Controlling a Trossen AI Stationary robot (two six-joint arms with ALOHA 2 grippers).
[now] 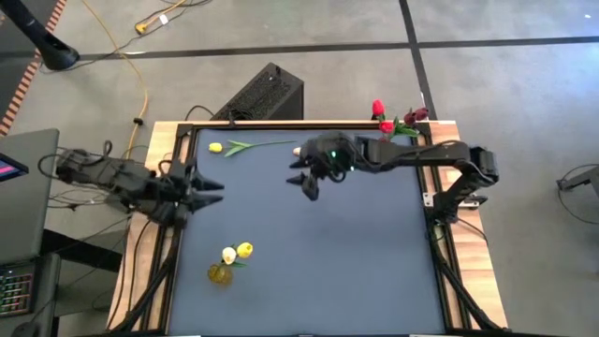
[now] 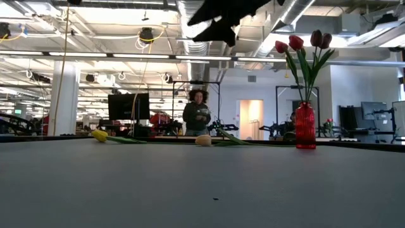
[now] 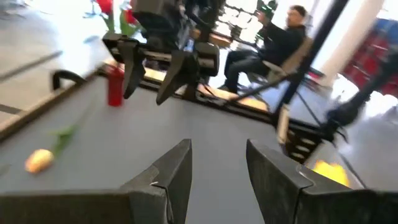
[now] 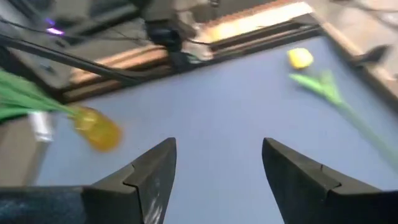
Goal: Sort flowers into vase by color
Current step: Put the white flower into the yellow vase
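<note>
Red flowers (image 1: 393, 120) stood in the red vase (image 2: 305, 126); two sat in the yellow vase (image 1: 219, 273). One yellow tulip (image 1: 217, 147) lay unsorted on the table (image 1: 356, 253). Both the right end effector (image 1: 307, 178) and the left end effector (image 1: 211, 191) were open, empty.

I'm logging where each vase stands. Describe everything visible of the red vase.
The red vase is a small, glossy, see-through ribbed cylinder, glass by its look. It stands upright at the table's far right corner and holds four tulips on green stems, two red and two dark red. No gripper touches it.
</note>
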